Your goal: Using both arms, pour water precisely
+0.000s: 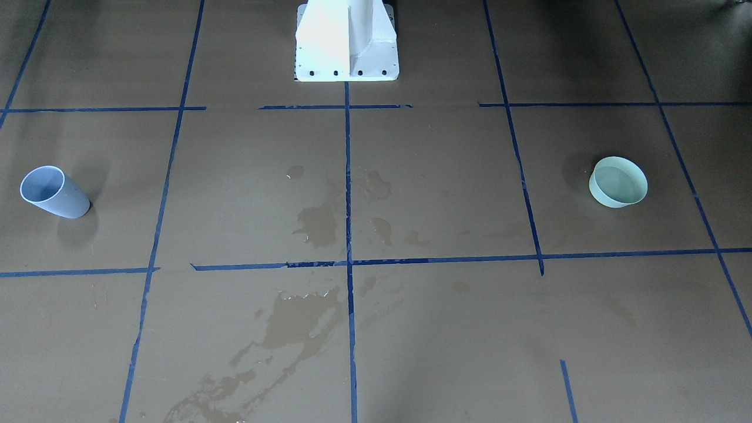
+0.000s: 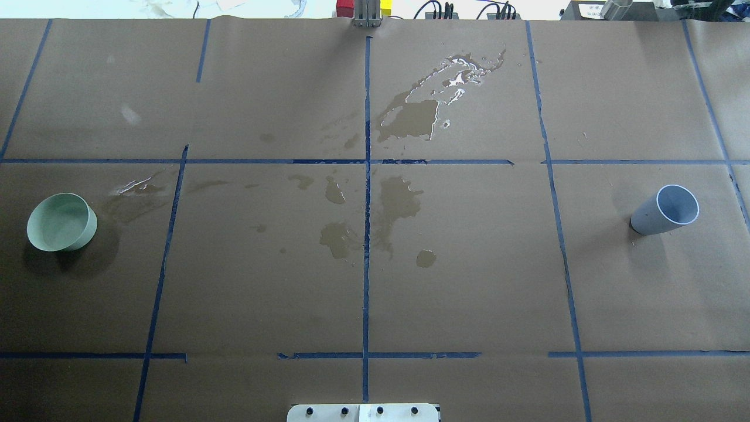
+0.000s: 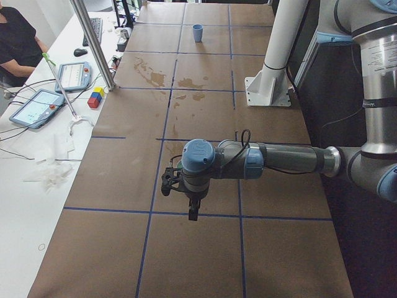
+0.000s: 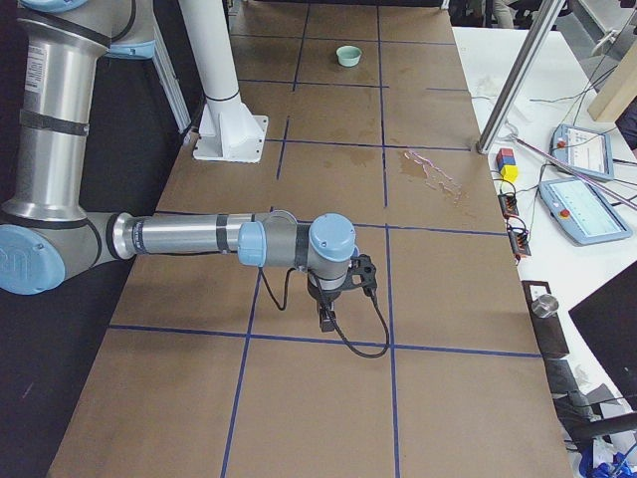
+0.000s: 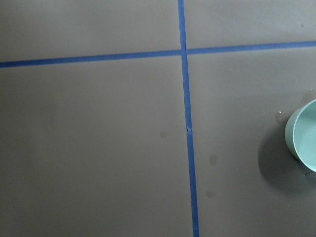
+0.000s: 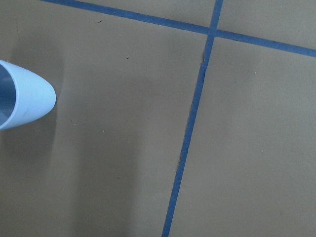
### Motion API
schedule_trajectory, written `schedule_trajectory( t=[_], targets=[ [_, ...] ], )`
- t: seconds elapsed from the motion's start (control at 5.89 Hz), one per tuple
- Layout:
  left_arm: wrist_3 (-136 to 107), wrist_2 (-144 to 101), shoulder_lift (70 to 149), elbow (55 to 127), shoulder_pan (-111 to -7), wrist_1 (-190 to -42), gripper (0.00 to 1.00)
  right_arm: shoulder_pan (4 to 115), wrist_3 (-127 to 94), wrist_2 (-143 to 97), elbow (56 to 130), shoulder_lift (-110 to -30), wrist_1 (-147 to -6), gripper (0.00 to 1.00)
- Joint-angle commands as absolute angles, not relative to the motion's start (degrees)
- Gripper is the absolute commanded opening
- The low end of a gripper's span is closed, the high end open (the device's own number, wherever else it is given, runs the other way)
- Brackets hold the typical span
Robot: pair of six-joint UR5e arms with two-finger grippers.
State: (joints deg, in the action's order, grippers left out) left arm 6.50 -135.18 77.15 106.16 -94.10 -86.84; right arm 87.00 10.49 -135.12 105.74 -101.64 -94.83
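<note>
Now blue cup (image 2: 665,218) upright, mouth up; left gripper (image 3: 192,208), right gripper (image 4: 324,317): cannot tell grip.

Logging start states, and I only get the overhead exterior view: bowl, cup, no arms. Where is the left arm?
Observer: In the exterior left view the left arm reaches out level above the brown board.
Reviewer: The right one?
Observer: The right arm reaches out the same way in the exterior right view.
Reviewer: Do the wrist cameras see the vessels?
Observer: Each catches one at its frame's edge: left the green bowl, right the blue cup.
</note>
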Motion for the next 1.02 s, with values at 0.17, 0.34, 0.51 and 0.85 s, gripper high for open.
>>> schedule_trajectory(
  t=[0.17, 0.34, 0.51, 0.85],
  targets=[
    [6.4, -135.1, 77.9, 106.6, -94.0, -86.8, 1.0, 87.3, 9.9, -133.5, 107.1, -103.3, -88.4, 1.0],
    [6.4, -135.2, 78.0, 106.6, -94.0, -86.7, 1.0, 87.5, 10.0, -133.3, 107.7, -104.8, -86.2, 1.0],
    [6.5, -135.2, 78.0, 106.4, -94.0, -86.8, 1.0, 87.7, 10.0, -133.2, 108.1, -105.0, -85.9, 1.0],
    [6.6, -135.3, 78.0, 107.0, -93.5, -86.8, 1.0, 87.7, 10.0, -133.2, 108.2, -105.0, -85.8, 1.0]
  ],
)
